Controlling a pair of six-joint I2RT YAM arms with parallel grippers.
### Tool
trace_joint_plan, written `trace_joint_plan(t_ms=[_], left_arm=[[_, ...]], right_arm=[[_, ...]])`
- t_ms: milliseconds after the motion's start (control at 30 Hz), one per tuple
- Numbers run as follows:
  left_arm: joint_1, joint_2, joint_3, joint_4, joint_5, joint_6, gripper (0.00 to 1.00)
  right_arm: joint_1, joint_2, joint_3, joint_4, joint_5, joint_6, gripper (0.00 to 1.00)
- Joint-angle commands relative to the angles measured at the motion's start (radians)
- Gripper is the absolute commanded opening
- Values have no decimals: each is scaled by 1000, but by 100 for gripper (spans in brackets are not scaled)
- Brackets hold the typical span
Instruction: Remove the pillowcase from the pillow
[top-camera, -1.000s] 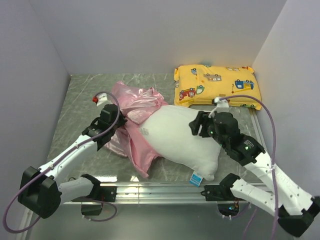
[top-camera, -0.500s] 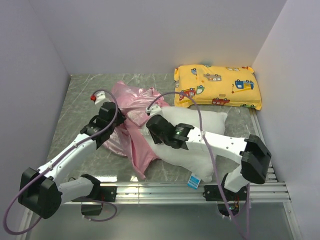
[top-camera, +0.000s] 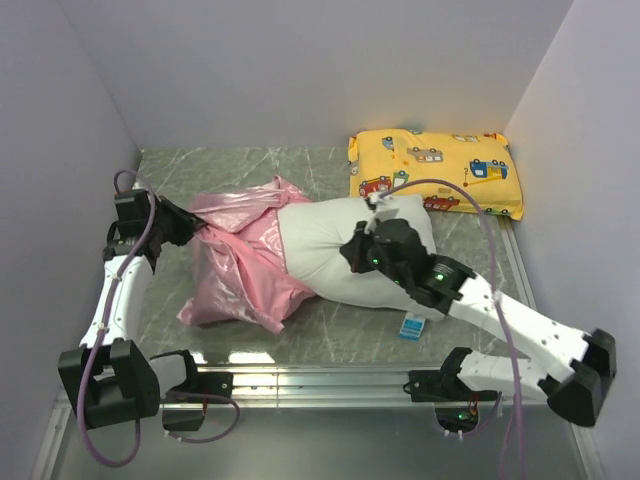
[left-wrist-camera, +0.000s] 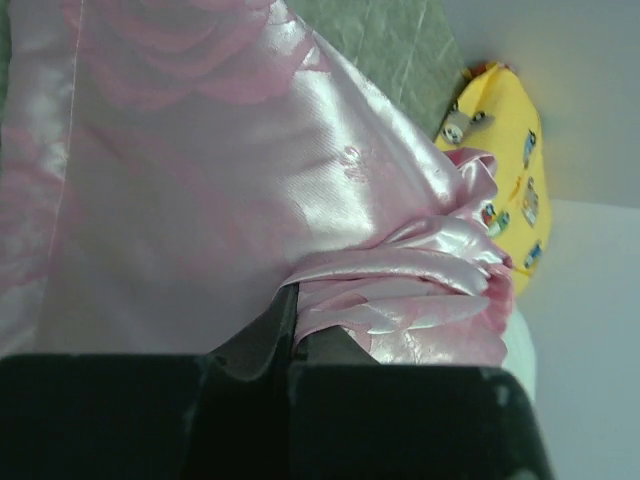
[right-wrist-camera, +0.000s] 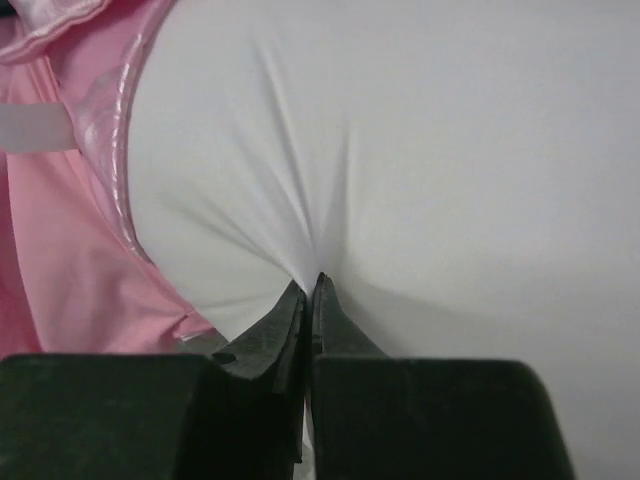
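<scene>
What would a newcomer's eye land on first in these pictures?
The shiny pink pillowcase bunched at the left end of the plump white pillow mid-table, the left pincer shut on its fabric. The right pincer pinches the pillow's white cover; a yellow vehicle-print pillow lies far right.

- The left arm (top-camera: 118, 292) and right arm (top-camera: 520, 322) have white link shells joined by chunky black joint housings.
- A lilac cable (top-camera: 490, 228) loops loosely along each arm.
- Small green lights (top-camera: 437, 277) glow on the right arm.
- Black tapered fingers (right-wrist-camera: 268, 335) end each wrist.
</scene>
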Motion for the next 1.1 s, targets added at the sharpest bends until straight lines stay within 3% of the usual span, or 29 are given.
trace_joint_plan(t_ms=[0,100,167,200,233,300,333,433,533,767,867,1067], left_arm=[[214,44,68,127,-137,26,0],[225,97,88,173,-35,60,1],[192,147,128,184,22,81,7],[165,163,151,181,65,99,13],[135,185,177,168,70,122,27],[14,199,269,94,37,205,41],[-29,201,297,73,-14,228,54],[-160,186,357,40,-54,293,70],[-259,138,380,-6,-115,326,78],[-512,39,329,-137,-366,365,80],[-562,-17,284,-175,-439,334,78],[-579,-165,201,-261,-519,302,75]], right_arm=[[-128,-228,-56,-230,102,7,0],[-134,-274,-43,-242,56,11,0],[-125,-270,-27,-233,-16,19,0],[-99,-254,-24,-202,-26,27,0],[-88,-238,-20,-191,-21,31,0],[-68,-175,3,-178,-15,44,0],[-63,-153,9,-168,-15,50,0],[-60,-83,22,-107,-26,57,0],[-66,-14,57,-89,3,59,0],[-199,39,109,-1,-79,136,0],[-273,54,132,45,-188,188,0],[-335,83,252,11,-224,179,0]])
